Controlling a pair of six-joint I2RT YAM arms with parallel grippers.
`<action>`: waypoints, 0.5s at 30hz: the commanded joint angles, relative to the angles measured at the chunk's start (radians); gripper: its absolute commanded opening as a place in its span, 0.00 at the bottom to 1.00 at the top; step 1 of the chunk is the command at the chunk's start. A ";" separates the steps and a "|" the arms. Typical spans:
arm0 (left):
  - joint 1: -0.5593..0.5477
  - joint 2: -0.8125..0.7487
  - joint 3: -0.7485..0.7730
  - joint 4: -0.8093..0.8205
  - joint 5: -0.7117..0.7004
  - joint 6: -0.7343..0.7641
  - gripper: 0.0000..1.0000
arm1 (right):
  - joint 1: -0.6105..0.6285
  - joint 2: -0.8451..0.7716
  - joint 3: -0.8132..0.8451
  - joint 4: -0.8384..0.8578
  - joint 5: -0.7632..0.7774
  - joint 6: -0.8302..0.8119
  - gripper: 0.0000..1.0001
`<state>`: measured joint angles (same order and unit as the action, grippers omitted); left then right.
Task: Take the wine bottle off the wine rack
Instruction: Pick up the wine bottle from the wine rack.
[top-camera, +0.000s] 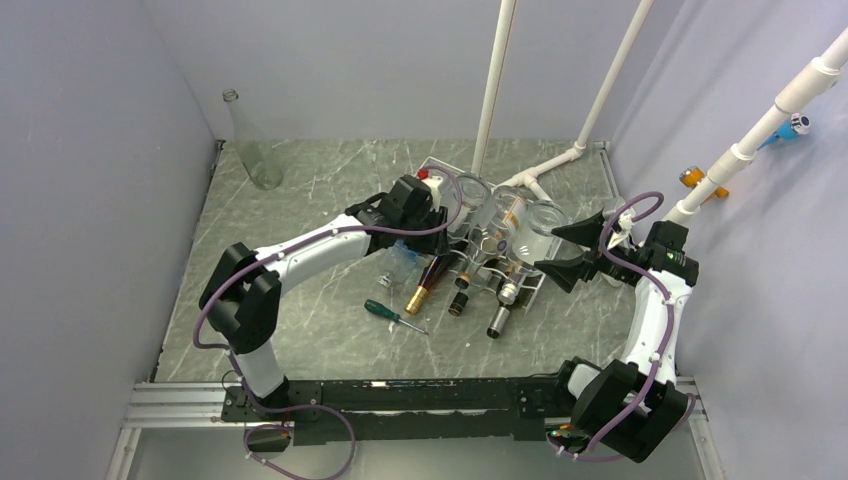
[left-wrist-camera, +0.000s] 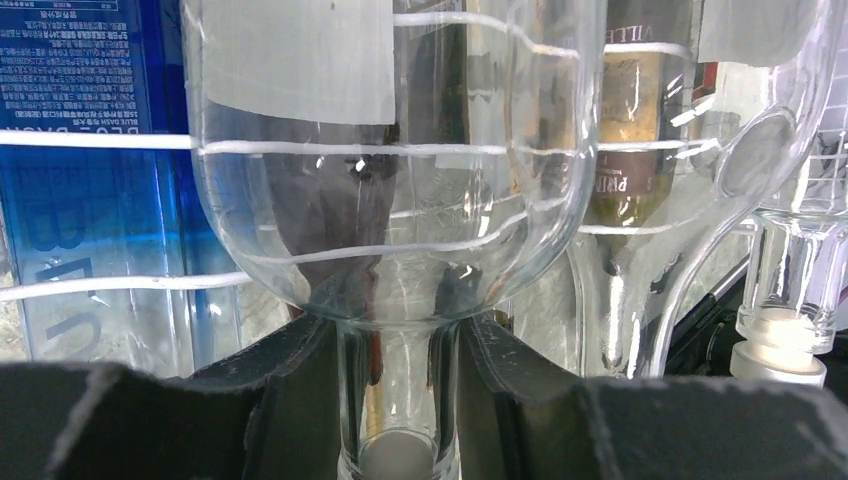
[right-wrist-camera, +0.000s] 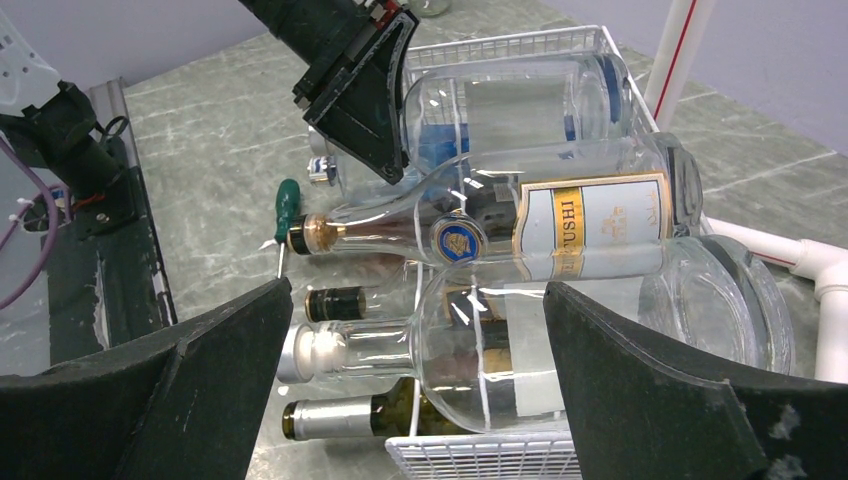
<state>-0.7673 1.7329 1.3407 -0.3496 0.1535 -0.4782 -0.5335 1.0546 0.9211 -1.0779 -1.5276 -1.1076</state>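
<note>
The white wire wine rack (top-camera: 533, 287) lies mid-table, loaded with several bottles lying flat; its rim also shows in the right wrist view (right-wrist-camera: 480, 455). My left gripper (top-camera: 447, 222) is shut on the neck of a clear glass bottle (top-camera: 470, 197) at the rack's left side. In the left wrist view my left gripper (left-wrist-camera: 398, 385) has a finger pressed on each side of that bottle's (left-wrist-camera: 400, 200) neck. My right gripper (top-camera: 565, 250) is open and empty at the rack's right side. In its own view my right gripper (right-wrist-camera: 418, 290) frames a clear white-capped bottle (right-wrist-camera: 470, 340) without touching it.
A green-handled screwdriver (top-camera: 380, 309) lies in front of the rack, and a dark gold-foiled bottle (top-camera: 428, 285) lies in the rack with its neck sticking out in front. A tall empty clear bottle (top-camera: 250, 140) stands at the back left. White pipes (top-camera: 495, 80) rise behind and right of the rack. Walls enclose the table.
</note>
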 joint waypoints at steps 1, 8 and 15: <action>-0.003 -0.070 0.003 0.062 -0.052 0.012 0.00 | -0.002 0.000 0.042 -0.010 -0.031 -0.037 1.00; -0.002 -0.159 -0.060 0.150 -0.093 0.000 0.00 | 0.000 -0.001 0.044 -0.013 -0.031 -0.041 1.00; -0.002 -0.209 -0.103 0.202 -0.128 -0.017 0.00 | 0.003 0.001 0.044 -0.013 -0.029 -0.042 1.00</action>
<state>-0.7773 1.6188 1.2247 -0.3050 0.1066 -0.4759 -0.5331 1.0550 0.9245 -1.0920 -1.5272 -1.1110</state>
